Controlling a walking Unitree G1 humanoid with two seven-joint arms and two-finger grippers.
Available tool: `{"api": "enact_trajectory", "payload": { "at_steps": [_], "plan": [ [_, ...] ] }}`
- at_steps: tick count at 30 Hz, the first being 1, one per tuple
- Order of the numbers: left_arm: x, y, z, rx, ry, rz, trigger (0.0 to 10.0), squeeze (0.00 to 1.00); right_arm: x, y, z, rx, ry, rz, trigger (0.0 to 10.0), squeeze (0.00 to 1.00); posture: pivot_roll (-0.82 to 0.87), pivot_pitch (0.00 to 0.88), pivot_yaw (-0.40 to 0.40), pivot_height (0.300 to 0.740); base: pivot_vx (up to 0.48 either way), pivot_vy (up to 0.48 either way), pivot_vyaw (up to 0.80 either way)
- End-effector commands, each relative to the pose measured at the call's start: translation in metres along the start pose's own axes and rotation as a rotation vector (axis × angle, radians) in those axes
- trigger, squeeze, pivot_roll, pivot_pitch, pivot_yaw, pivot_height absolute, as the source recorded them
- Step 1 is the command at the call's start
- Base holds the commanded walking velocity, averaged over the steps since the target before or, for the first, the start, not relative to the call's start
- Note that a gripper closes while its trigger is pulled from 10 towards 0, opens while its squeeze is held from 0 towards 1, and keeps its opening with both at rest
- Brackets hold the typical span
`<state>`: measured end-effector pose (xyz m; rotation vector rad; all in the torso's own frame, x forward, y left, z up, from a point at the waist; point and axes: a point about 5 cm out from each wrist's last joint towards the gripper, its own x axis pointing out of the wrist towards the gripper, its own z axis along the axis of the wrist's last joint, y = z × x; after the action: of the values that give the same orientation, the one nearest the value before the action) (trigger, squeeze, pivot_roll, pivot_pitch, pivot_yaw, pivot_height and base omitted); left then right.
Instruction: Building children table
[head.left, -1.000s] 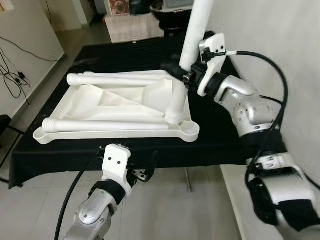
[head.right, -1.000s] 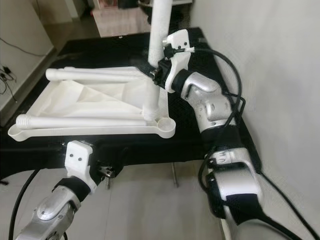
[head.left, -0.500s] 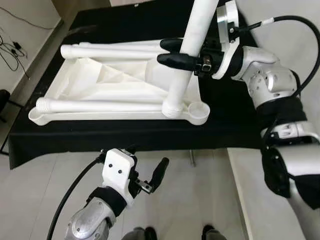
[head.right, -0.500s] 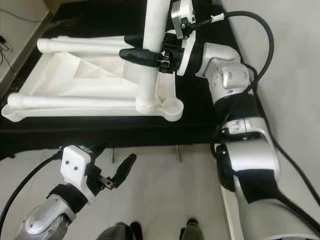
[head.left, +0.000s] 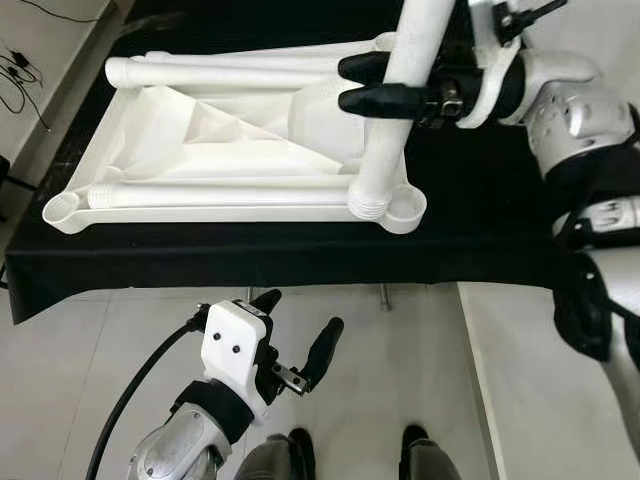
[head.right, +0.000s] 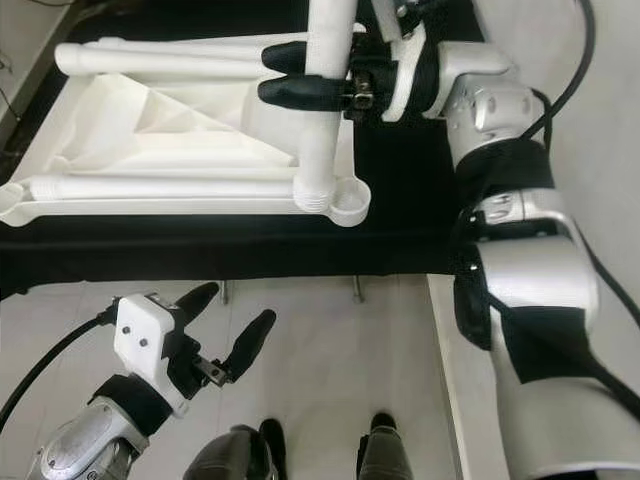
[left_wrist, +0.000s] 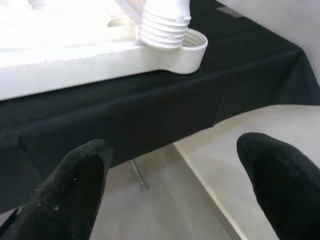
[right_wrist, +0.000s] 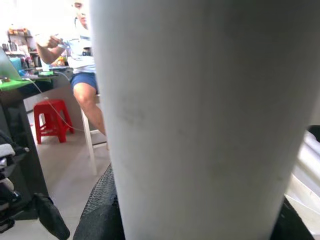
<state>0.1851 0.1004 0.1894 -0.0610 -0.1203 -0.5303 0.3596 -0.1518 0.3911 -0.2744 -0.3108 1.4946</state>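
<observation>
A white children's table top (head.left: 200, 150) lies upside down on a black-covered table (head.left: 480, 240). Three white legs (head.left: 230, 72) lie flat along it. My right gripper (head.left: 352, 84) is shut on a fourth white leg (head.left: 405, 90), held nearly upright and leaning right; the leg is seen close up in the right wrist view (right_wrist: 200, 125). Its threaded end (head.left: 370, 202) rests on the top beside the round corner socket (head.left: 406, 206). My left gripper (head.left: 302, 312) hangs open over the floor below the table's front edge, holding nothing (left_wrist: 175, 170).
A pale wall (head.left: 540, 400) runs close along my right side. Tiled floor (head.left: 120, 330) lies in front of the table, with my feet (head.left: 415, 445) at the bottom. Cables (head.left: 15, 70) lie far left. A person (right_wrist: 82, 55) sits in the room beyond, near a red stool (right_wrist: 50, 117).
The camera has tilted down, so the floor and my feet now show. My right wrist has turned, its fingers now lying level across the leg, which stays gripped and leans more.
</observation>
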Motion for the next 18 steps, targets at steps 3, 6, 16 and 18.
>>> {"api": "enact_trajectory", "payload": {
  "at_steps": [3, 6, 16, 18],
  "plan": [
    [-0.0039, -0.0005, -0.0004, 0.01, 0.024, -0.022, 10.0, 0.0, 0.0013, 0.0028, 0.0056, 0.006, 0.008, 0.06, 10.0, 0.0, 0.01, 0.368, 0.116, 0.74, 0.0, 0.0, 0.0],
    [-0.003, 0.0001, -0.0001, 0.009, 0.022, -0.025, 10.0, 0.0, 0.0026, 0.0041, 0.0026, 0.009, 0.035, 0.075, 10.0, 0.0, 0.01, 0.367, 0.116, 0.74, 0.0, 0.0, 0.0],
    [-0.0031, 0.0, 0.0006, 0.011, 0.022, -0.031, 10.0, 0.0, 0.0056, 0.0007, -0.0032, 0.003, 0.067, 0.059, 10.0, 0.0, 0.01, 0.369, 0.112, 0.74, 0.0, 0.0, 0.0],
    [-0.0034, -0.0003, 0.0008, 0.011, 0.021, -0.031, 10.0, 0.0, 0.0054, 0.0002, -0.0035, 0.006, 0.068, 0.055, 10.0, 0.0, 0.01, 0.369, 0.111, 0.74, 0.0, 0.0, 0.0]
  ]
}}
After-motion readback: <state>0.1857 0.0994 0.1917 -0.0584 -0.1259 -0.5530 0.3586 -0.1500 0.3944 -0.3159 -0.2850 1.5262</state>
